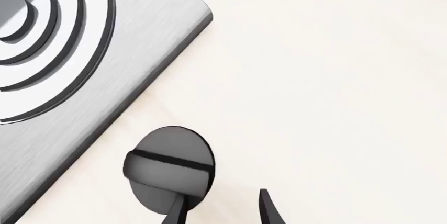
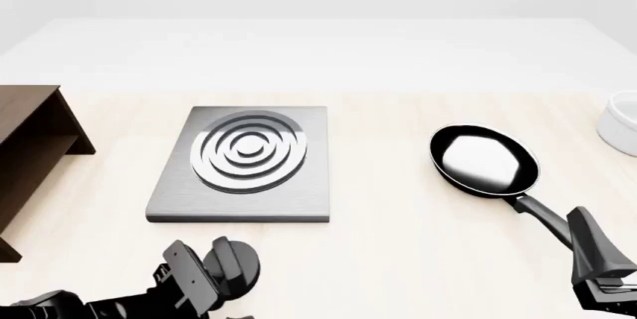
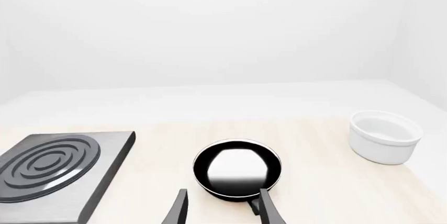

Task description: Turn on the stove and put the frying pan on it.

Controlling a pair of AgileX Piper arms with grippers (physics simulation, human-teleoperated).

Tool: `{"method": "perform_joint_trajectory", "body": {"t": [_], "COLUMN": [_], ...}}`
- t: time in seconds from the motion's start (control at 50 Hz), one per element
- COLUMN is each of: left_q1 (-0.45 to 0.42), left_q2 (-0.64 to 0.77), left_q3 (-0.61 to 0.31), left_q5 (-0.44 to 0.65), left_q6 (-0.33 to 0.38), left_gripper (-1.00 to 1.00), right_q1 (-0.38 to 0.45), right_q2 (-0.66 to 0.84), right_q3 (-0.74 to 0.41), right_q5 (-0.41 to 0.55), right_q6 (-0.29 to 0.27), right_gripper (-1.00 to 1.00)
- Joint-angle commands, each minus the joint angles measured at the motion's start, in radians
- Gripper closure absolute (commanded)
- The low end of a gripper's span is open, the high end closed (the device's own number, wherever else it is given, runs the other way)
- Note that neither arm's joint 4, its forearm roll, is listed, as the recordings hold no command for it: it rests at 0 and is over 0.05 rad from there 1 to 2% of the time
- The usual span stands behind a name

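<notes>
Left wrist view, left fingers (image 1: 178, 211) spread beside the knob (image 1: 169, 166), right fingers (image 3: 269, 211) parted, perhaps touching pan handle (image 3: 257, 205).

Bright, even light, faint shadows; white glare inside the frying pan (image 2: 485, 159); sharp renders, no blur.

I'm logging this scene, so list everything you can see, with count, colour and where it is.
stove: one, brushed grey with silver rings, centre-left of the table
knob: one, black, just in front of the stove
frying pan: one, black, right of the stove
bowl: one, white, far right
shelf: one, brown wood, far left
table: one, pale wood
left gripper: black, open at the knob
right gripper: black, open around the pan handle
</notes>
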Motion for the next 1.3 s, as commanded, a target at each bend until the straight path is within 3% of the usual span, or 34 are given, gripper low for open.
{"method": "perform_joint_trajectory", "body": {"t": [0.02,0.52,0.68,0.72,0.86,0.92,0.96,1.04,1.06,1.12,1.16,1.26,1.3], "left_q1": [-0.039,-0.066,-0.076,-0.082,-0.041,0.040,0.211,0.343,0.683,0.705,0.722,0.754,0.747], "left_q2": [-0.010,-0.128,-0.322,-0.426,-0.685,-0.842,-1.083,-1.257,-1.326,-1.325,-1.325,-1.325,-1.325], "left_q3": [-0.021,-0.183,-0.257,-0.316,-0.429,-0.424,-0.334,-0.213,-0.021,0.013,0.019,0.097,0.100], "left_q5": [0.020,0.213,0.396,0.504,0.683,0.727,0.774,0.793,0.483,0.441,0.451,0.435,0.439], "left_q6": [-0.020,0.014,0.013,0.004,-0.003,0.009,0.092,0.092,-0.094,-0.097,-0.140,-0.210,-0.211], "left_gripper": [-1.00,-1.00,-1.00,-1.00,-1.00,-1.00,-1.00,-1.00,-1.00,-1.00,-1.00,-1.00,-1.00], "right_q1": [0.000,0.000,0.001,0.002,0.006,0.008,0.012,0.011,-0.008,0.004,0.009,-0.031,-0.032], "right_q2": [0.000,0.000,0.000,0.000,0.000,0.000,0.000,0.000,0.002,0.011,0.059,0.180,0.227], "right_q3": [0.000,0.000,0.001,0.001,-0.001,-0.003,-0.005,-0.005,-0.005,-0.007,-0.005,-0.004,-0.007], "right_q5": [0.000,-0.001,-0.006,-0.006,-0.003,-0.003,-0.001,0.002,0.031,0.034,-0.002,-0.091,-0.117], "right_q6": [0.002,0.004,0.010,0.009,-0.002,-0.006,-0.017,-0.021,-0.062,-0.086,-0.088,-0.002,0.001], "right_gripper": [-1.00,-1.00,-1.00,-1.00,-1.00,-1.00,-1.00,-1.00,-1.00,-1.00,-1.00,-1.00,-1.00]}}
